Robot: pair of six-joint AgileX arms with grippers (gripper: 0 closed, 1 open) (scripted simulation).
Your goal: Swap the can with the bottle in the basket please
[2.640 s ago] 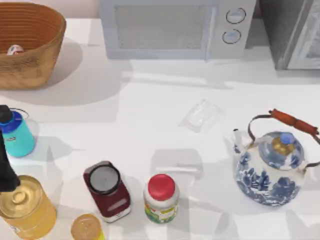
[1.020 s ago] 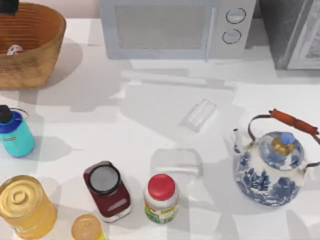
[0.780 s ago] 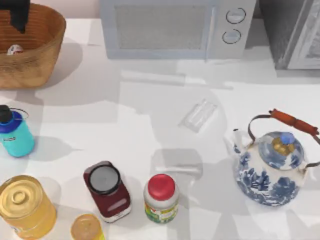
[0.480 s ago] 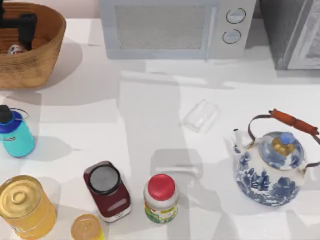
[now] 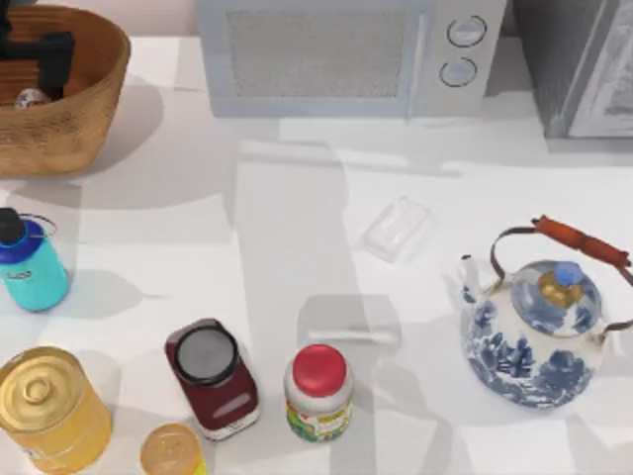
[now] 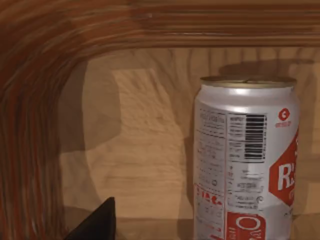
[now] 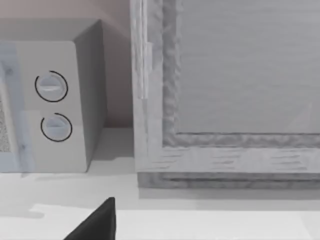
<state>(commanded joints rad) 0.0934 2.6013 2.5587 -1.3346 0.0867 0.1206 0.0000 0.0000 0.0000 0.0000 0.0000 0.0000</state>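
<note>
Can (image 5: 30,98) sits on the floor of the basket (image 5: 79,119) at the bench's (image 5: 297,247) far left corner, and in your top view the left pincer (image 5: 25,59) hangs inside the basket rim right over it. You see one dark finger (image 5: 54,61) plainly on the can's right; the other is at the frame's left edge, so the fingers stand apart, one on each side of the can, with no contact that you can confirm. From the left wrist view the can (image 6: 245,160) lies on its side on the basket floor, white with red lettering and a barcode, and one dark fingertip (image 6: 97,222) shows well clear of it.

Bottle (image 5: 30,265) stands upright on the bench at the left edge, nearer you than the basket and well apart from it. Beyond it toward you are the large yellow tin (image 5: 49,408), a small yellow jar (image 5: 170,451), a dark red jar (image 5: 211,376) and a red-capped white jar (image 5: 318,392).

Right wrist view faces the microwave's dials (image 7: 52,107) and a grey cabinet (image 7: 225,90), with one dark fingertip (image 7: 97,222) of the right pincer; whether it is open or closed you cannot tell.
</note>
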